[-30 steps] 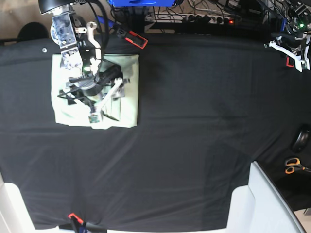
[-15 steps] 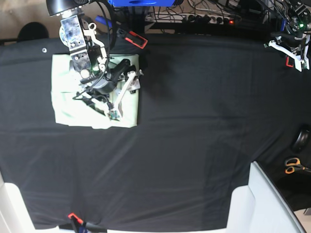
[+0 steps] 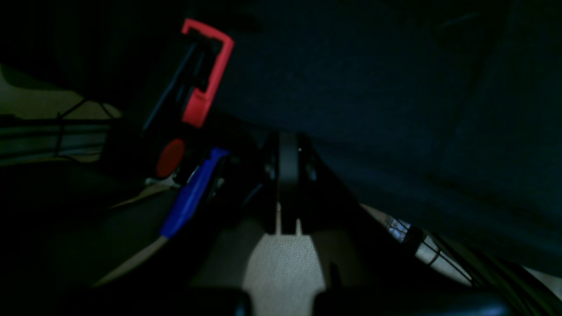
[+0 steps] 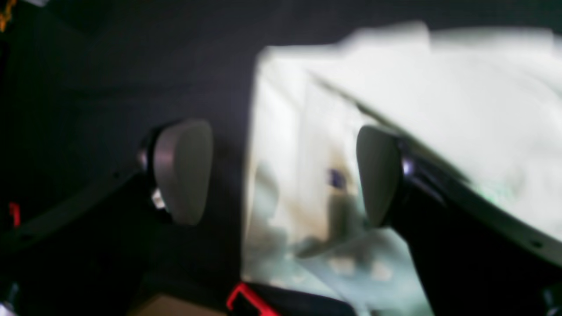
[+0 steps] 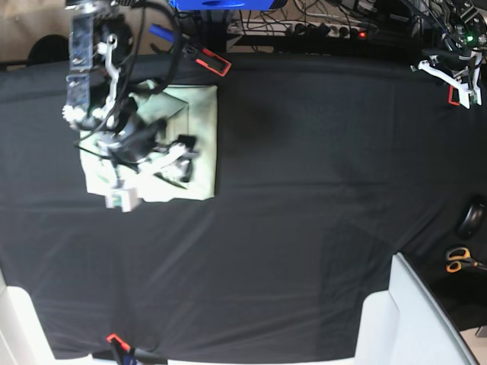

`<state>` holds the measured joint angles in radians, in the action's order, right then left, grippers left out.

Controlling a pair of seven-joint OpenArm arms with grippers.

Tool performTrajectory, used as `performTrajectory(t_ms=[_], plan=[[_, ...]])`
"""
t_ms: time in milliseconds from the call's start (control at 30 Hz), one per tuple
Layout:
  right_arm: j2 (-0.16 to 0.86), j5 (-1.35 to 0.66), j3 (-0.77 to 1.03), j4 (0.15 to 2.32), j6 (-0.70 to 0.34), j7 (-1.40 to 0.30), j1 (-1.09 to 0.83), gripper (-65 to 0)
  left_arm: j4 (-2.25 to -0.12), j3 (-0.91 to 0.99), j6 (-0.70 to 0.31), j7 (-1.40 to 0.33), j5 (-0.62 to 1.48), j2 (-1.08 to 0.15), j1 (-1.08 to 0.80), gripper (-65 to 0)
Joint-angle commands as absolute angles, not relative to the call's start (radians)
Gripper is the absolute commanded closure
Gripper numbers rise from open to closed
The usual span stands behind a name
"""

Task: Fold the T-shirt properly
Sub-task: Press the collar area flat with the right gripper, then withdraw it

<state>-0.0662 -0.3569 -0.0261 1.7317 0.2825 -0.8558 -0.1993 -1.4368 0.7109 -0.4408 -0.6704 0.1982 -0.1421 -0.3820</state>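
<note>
The pale mint-green T-shirt [image 5: 202,122] lies folded into a rectangle at the back left of the black-covered table. My right gripper [image 5: 152,176] hovers low over its front half, open, with nothing between its fingers. In the right wrist view the T-shirt [image 4: 439,87] is blurred. There the gripper [image 4: 281,175] straddles the shirt's side edge, one pad [image 4: 182,171] over black cloth and the other above the fabric. A tiny dark label mark [image 4: 337,179] shows between them. My left gripper [image 5: 459,80] rests at the far back right corner, away from the shirt. Its fingers [image 3: 287,175] are shut on nothing.
A red clamp [image 5: 213,61] grips the table's back edge just behind the shirt, and another red clamp [image 3: 206,74] shows beside the left gripper. Scissors [image 5: 459,260] and a dark round object [image 5: 473,217] lie at the right edge. A white bin [image 5: 411,319] stands front right.
My right arm has swung left and forward over the shirt, turning its gripper from the shirt's right edge toward the front. The left arm has barely shifted.
</note>
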Motion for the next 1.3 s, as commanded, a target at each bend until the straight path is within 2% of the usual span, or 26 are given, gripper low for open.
performTrajectory(t_ms=[0,133,200,300,367,467,600,900,1100,1267], plan=[[-0.071,-0.363,-0.018,1.750,0.288,-0.851,-0.180,-48.7,-1.448,0.717,-0.433,-0.654,0.202,-0.157,-0.384,0.0],[-0.076,-0.371,0.002,1.756,0.288,-0.872,-0.179,-48.7,-1.448,0.717,-0.433,-0.654,0.202,-0.157,-0.384,0.0],[-0.065,-0.346,-0.050,1.765,0.288,-0.855,-0.183,-48.6,-1.449,0.717,-0.433,-0.654,0.202,-0.157,-0.384,0.0],[0.007,-0.162,-0.251,1.801,0.298,-0.788,-0.197,-48.6,-1.448,0.717,-0.433,-0.654,0.202,-0.157,-0.384,0.0],[0.016,-0.004,-0.361,1.810,0.360,-0.760,-0.205,-48.6,-1.448,0.717,-0.433,-0.654,0.202,-0.157,-0.384,0.0],[0.013,0.104,-0.424,1.810,0.384,-0.762,-0.206,-49.2,-1.449,0.717,-0.433,-0.654,0.202,-0.157,-0.384,0.0],[0.015,0.016,-0.418,1.808,0.384,-0.762,-0.200,-49.2,-1.449,0.717,-0.433,-0.653,0.202,-0.156,-0.384,0.0],[0.016,-0.170,-0.283,1.808,0.384,-0.763,-0.200,-49.2,-1.448,0.717,-0.433,-0.653,0.202,-0.156,-0.386,0.0],[0.019,-0.361,-0.170,1.808,0.384,-0.832,-0.186,-49.2,-1.448,0.717,-0.433,-0.653,0.202,-0.156,-0.386,0.0],[0.019,-0.420,-0.111,1.808,0.384,-0.831,-0.188,-49.0,-1.449,0.717,-0.435,-0.651,0.202,-0.156,-0.389,0.0]])
